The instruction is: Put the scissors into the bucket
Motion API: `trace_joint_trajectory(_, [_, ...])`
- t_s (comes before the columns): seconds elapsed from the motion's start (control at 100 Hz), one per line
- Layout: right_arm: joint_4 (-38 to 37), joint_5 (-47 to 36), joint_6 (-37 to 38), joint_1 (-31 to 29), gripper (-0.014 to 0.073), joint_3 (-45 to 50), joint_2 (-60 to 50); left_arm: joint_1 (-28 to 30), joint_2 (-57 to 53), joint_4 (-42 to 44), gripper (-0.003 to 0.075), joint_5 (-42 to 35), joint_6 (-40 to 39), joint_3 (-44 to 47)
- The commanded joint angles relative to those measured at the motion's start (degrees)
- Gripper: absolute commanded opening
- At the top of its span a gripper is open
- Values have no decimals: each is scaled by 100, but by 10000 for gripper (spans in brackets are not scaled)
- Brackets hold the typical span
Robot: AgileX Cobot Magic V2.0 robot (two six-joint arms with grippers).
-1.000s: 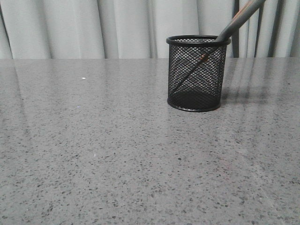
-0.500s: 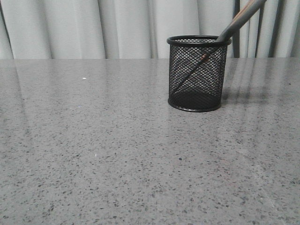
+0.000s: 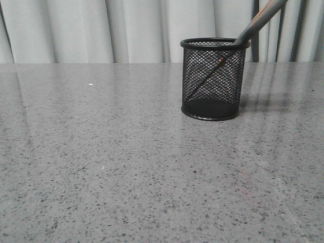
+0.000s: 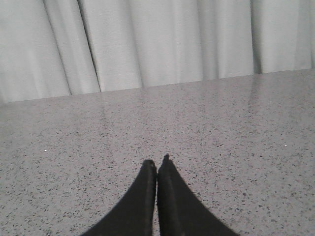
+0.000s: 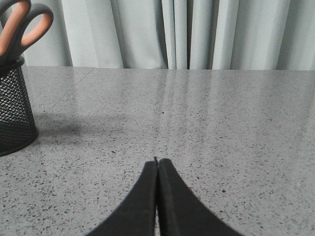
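Grey, orange-lined scissors [image 3: 258, 20] lean blades-down inside the upright black mesh bucket [image 3: 213, 80]

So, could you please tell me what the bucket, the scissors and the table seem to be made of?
Bucket: black wire mesh, probably painted metal; you can see through it. Scissors: handles look like matte grey plastic lined in orange. Table: speckled grey, stone-like or laminate, polished enough to reflect the curtains.

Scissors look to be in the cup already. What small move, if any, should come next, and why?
Probably none beyond holding both arms clear. The scissors stand blades-down inside the bucket, handles leaning over its rim, and the left gripper and right gripper are shut, holding nothing.
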Motion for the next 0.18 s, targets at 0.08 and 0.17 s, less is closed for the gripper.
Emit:
trace_joint_trajectory(0.08, [-63, -425, -16, -49, -56, 104, -148, 23, -149, -32, -21, -447, 0, 162])
trace_joint_trajectory(0.17, [-63, -425, -16, -49, -56, 104, -148, 23, -149, -32, -21, -447, 0, 162])
